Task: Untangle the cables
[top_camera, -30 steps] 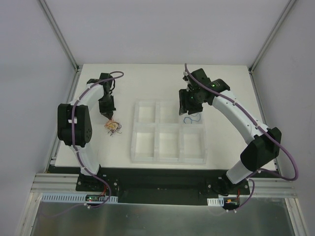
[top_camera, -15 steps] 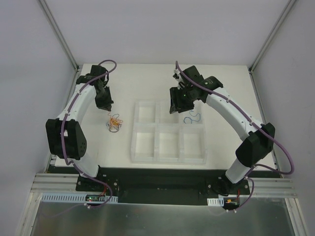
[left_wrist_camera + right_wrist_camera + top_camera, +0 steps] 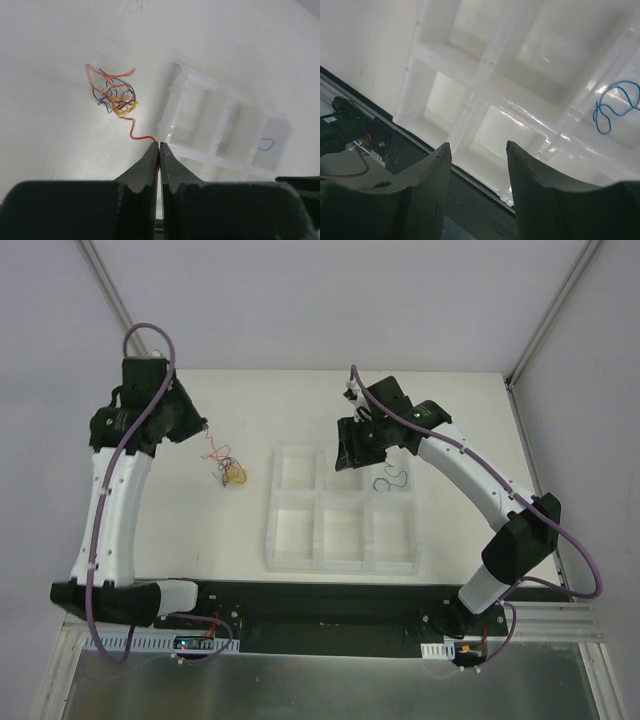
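Cables (image 3: 232, 473): mostly knotted, left of centre on table (image 3: 300, 400); blue strand (image 3: 390, 480) already apart in tray (image 3: 318, 510), upper-right compartment. Left claw (image 3: 159, 146) pinching red strand (image 3: 134, 131); right claw (image 3: 477, 147) spread, empty.

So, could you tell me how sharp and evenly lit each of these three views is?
Top external: evenly lit and sharp, the cables small but distinct. Left wrist: the cables and tray look soft, the table washed out; the left gripper, shut on a red wire, is crisp. Right wrist: glare streaks the tray's dividers; the open right gripper is dark.
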{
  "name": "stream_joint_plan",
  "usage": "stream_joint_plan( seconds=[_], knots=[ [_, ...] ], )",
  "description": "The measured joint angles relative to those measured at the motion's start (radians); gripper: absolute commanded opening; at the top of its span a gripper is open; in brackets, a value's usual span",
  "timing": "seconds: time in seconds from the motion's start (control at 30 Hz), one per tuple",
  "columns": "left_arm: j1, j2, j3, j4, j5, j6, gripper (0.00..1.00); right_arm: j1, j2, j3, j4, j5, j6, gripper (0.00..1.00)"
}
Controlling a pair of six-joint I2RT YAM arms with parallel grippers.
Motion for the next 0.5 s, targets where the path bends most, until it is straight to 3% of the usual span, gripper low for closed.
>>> stream_joint_plan(
  seconds=[0.2, 0.33, 0.5],
  knots=[
    [0.028, -0.222, -0.052, 0.005, -0.029, -0.1, 0.0, 0.045, -0.009, 0.001, 0.115, -0.065, -0.004, 0.51],
    [0.118, -0.138, -0.092, -0.013, 0.099, -0.15, 0.0, 0.06, 0.015, 0.033, 0.165, -0.123, -0.003, 0.51],
    [0.123, -0.065, -0.04, -0.058, 0.14, -0.202, 0.0, 0.086, 0.071, 0.08, 0.271, -0.184, -0.001, 0.52]
  ],
)
